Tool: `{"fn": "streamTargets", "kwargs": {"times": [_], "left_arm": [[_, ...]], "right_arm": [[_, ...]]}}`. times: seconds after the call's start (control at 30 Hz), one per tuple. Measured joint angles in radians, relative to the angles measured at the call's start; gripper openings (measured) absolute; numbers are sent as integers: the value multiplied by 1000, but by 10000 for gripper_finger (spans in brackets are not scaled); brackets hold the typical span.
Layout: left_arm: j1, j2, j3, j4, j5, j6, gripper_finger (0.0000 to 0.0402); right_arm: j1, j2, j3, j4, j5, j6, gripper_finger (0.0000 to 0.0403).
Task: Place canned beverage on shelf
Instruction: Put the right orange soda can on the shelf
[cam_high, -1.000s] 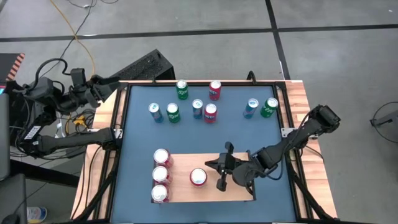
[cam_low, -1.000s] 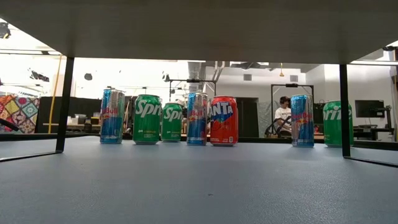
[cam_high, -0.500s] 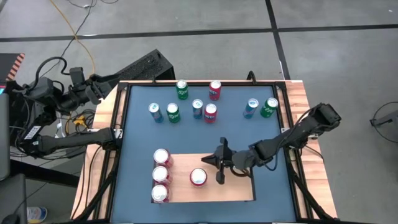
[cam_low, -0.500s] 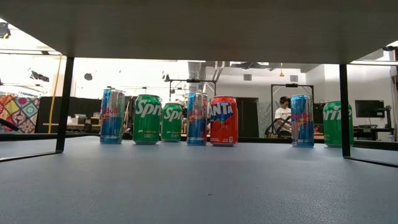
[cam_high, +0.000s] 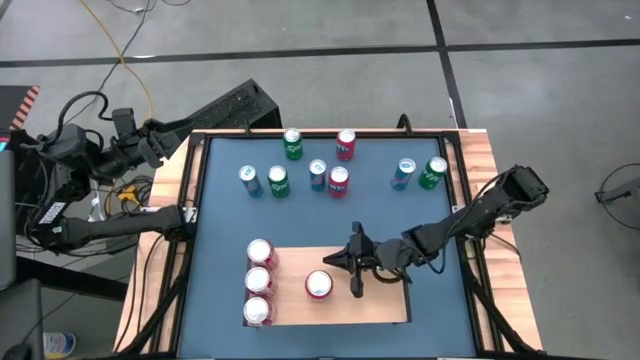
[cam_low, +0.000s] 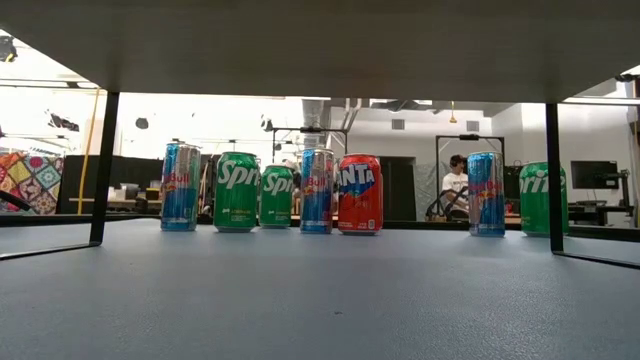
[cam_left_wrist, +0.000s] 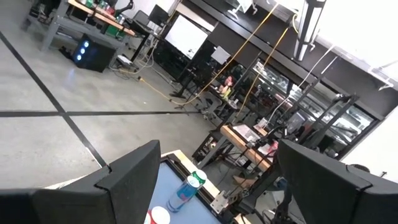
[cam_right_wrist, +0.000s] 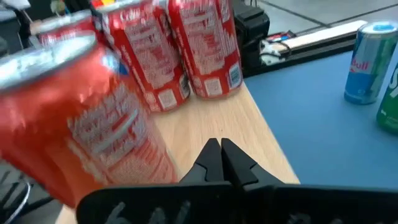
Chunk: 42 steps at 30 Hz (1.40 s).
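Observation:
The shelf (cam_high: 380, 305) is a pale tan board at the near middle of the blue table. Three red cans (cam_high: 258, 281) stand in a column on its left end. A lone red can (cam_high: 319, 285) stands upright on the middle of the shelf and fills the right wrist view as a blurred red can (cam_right_wrist: 81, 118). My right gripper (cam_high: 336, 264) is shut, low over the shelf, its tips just beside that can on the can's far right side. My left gripper (cam_high: 155, 140) waits open off the table's far left corner, nothing between its fingers (cam_left_wrist: 127, 180). My right gripper's shut fingertips (cam_right_wrist: 214, 158) lie close to the lone red can's side (cam_right_wrist: 152, 165), coming nearly level from the table's right. I cannot tell whether they touch it. The can stands upright on the shelf.
Several loose cans stand on the blue table beyond the shelf: green (cam_high: 293, 145), red (cam_high: 346, 145), blue (cam_high: 249, 180), and a pair at the far right (cam_high: 433, 173). The low view shows them in a row (cam_low: 360, 194). Black rails and wooden strips (cam_high: 480, 160) frame the table.
My right gripper has moved a little toward the table's far edge and sunk closer to the shelf, turning and tipping as it went. It has stayed shut. The lone red can has kept its place on the shelf.

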Motion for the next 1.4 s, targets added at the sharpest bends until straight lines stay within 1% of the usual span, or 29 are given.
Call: {"fn": "streamTargets", "kwargs": {"times": [0.27,0.6,0.77,0.93,1.1,1.23,1.4], "left_arm": [[0,0,0,-1,0,30,309],[0,0,0,-3,27,49,309],[0,0,0,-54,26,55,309],[0,0,0,-71,15,31,309],[0,0,0,-71,-34,-8,309],[0,0,0,-71,-63,-23,309],[0,0,0,-71,-94,-30,309]], "right_arm": [[2,0,0,8,0,37,0],[2,0,0,14,1,63,0],[2,0,0,14,5,64,0],[-1,0,0,13,6,28,0],[-5,0,0,12,5,-23,0],[-27,-16,-21,5,-39,-50,0],[-61,-104,-104,9,-100,-62,0]]}}
